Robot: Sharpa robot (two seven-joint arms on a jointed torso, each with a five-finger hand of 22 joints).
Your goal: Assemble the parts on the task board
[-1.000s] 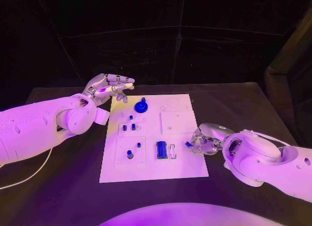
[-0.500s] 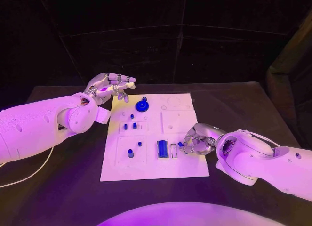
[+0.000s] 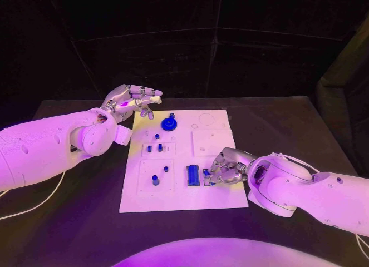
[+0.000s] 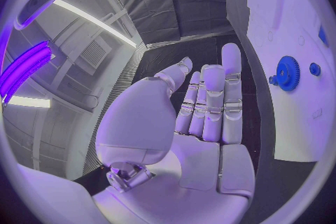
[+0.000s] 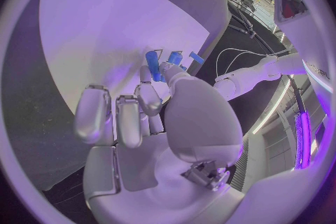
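The right robot hand [image 3: 222,168] hangs low over the near right part of the flat white rectangular task board [image 3: 224,197], which lies in the middle of the black table [image 3: 296,128]. Its fingers curl inward, and in the right wrist view a small blue block-shaped part [image 5: 174,57] sits at the fingertips [image 5: 148,92], pinched there against the thumb. Just beside that hand, toward the board's centre, a long dark blue rectangular bar [image 3: 191,176] lies flat on the board; in the right wrist view this bar [image 5: 153,64] shows just past the fingertips, with another small blue piece [image 5: 196,57] beside it.

The left robot hand [image 3: 133,102] is raised at the far left corner of the board, holding nothing, fingers loosely extended and close together; the left wrist view shows its palm [image 4: 203,140] bare and the fingers straight. Just beside this hand, on the board's far part, stands a round blue toothed gear [image 3: 169,124], also seen past the fingers in the left wrist view [image 4: 287,73], with a small blue peg [image 4: 315,69] next to it. Between the two hands, small blue pegs [image 3: 155,148] stand in the board's left column, and one more blue peg [image 3: 155,179] sits nearer the robot.
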